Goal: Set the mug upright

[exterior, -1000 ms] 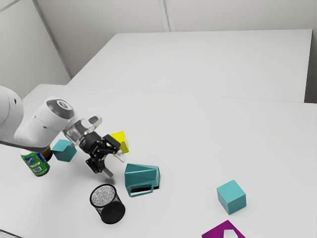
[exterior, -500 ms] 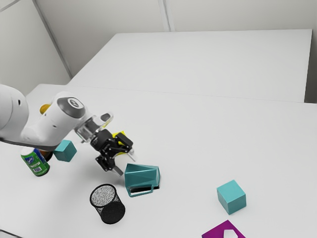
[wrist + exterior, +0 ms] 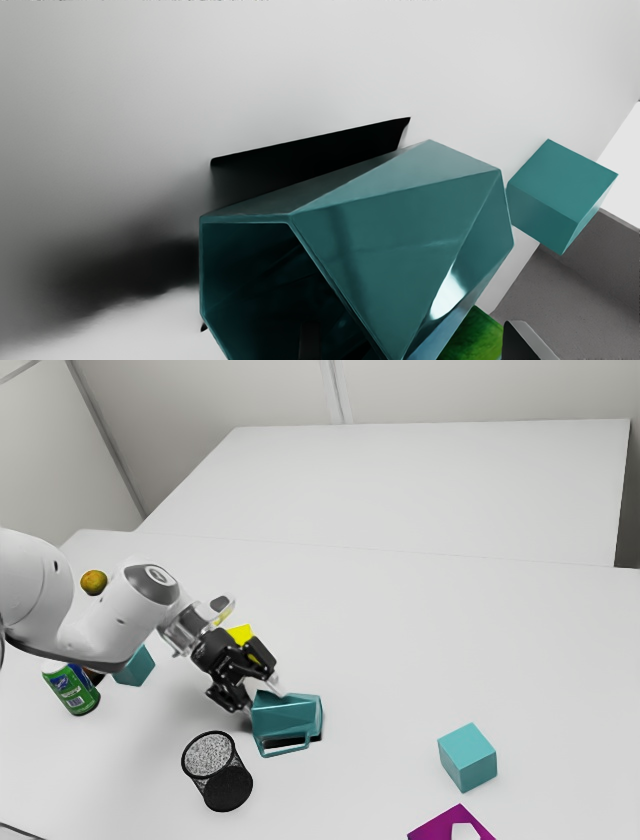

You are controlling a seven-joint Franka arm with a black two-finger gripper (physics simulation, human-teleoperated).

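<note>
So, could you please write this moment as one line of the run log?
mug: on its side | pincer: open, at its mouth | upright: not yet

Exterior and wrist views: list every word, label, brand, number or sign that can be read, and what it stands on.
No text is readable.
Green can: blue-and-white label, too small to read.
Robot arm: round mark, too small to make out.
Mug: no lettering on the visible sides.

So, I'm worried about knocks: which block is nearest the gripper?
The yellow block, partly behind the gripper in the exterior view. The teal block by the green can and the teal block beyond the mug both are farther.
</note>
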